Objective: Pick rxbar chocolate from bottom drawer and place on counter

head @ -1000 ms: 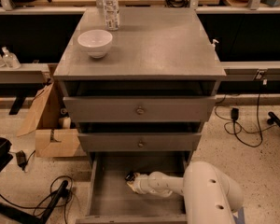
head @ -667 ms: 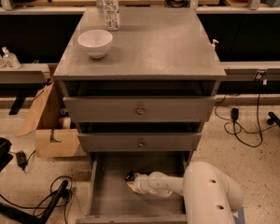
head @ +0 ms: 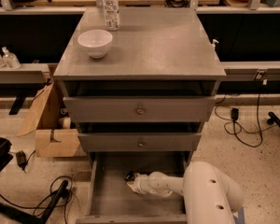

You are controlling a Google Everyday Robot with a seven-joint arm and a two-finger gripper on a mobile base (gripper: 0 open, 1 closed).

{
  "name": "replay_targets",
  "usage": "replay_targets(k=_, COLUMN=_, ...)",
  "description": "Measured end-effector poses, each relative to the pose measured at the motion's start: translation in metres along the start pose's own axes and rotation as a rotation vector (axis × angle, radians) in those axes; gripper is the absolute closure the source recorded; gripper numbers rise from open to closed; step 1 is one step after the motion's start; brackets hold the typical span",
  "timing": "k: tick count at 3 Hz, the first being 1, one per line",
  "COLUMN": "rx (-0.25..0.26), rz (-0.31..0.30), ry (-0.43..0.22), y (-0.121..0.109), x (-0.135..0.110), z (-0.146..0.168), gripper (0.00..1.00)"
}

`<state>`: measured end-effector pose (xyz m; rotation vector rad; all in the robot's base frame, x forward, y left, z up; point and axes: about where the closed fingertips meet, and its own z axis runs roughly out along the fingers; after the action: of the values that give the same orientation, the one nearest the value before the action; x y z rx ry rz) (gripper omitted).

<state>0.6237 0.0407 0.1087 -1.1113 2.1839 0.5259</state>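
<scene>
The bottom drawer (head: 109, 195) stands pulled out at the foot of the grey cabinet, its floor bare on the left. The hand (head: 131, 181) is down inside it, near the middle of the floor, at the end of a white arm (head: 164, 185) that reaches in from the right. A small dark piece, seemingly the bar (head: 129, 175), shows right at the tip of the hand. Whether the hand is closed on the bar or merely against it cannot be told. The robot's bulky white shell (head: 210, 195) covers the drawer's front right corner.

Above the open drawer sit two drawer fronts (head: 177, 108), each with one round knob (head: 140, 110), and they overhang the back of it. On the desk (head: 163, 41), the cabinet's top, stand one white bowl (head: 94, 42) near the left edge and one clear bottle (head: 110, 7) behind it; both are well apart from the hand.

One open cardboard box (head: 53, 134) leans against the cabinet's left side. Two small bottles (head: 10, 59) stand on a low ledge further left. Black cables (head: 245, 134) trail over the speckled floor on both sides.
</scene>
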Motion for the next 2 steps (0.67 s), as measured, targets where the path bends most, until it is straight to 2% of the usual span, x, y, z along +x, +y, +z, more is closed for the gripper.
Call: replay_targets(k=2, rx=0.0, rz=0.0, ry=0.0, y=0.0, x=0.0, z=0.0, gripper=1.0)
